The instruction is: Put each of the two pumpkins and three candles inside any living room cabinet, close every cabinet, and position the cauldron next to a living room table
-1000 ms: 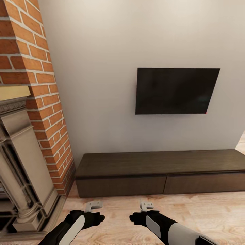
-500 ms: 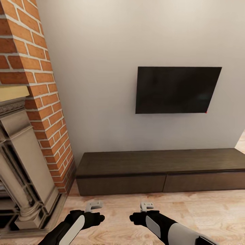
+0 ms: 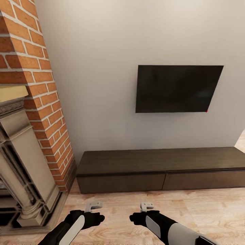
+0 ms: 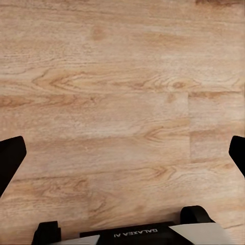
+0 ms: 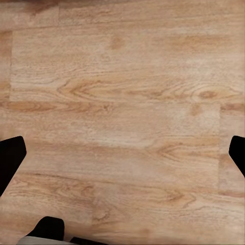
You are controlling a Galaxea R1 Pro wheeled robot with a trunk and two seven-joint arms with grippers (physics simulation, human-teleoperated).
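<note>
ahead, closed cabinet [image 3: 160, 172] against wall, both hands [image 3: 94, 205] [image 3: 146, 205] wide, empty, over wood floor [image 4: 122, 102]

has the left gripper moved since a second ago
No. The left gripper sits at the same spot in the head view; the cabinet and tv shifted because the camera moved.

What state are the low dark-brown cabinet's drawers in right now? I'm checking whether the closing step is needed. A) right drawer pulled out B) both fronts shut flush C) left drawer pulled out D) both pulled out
B: in the head view both drawer fronts of the cabinet sit flush, with no pale insides showing.
</note>
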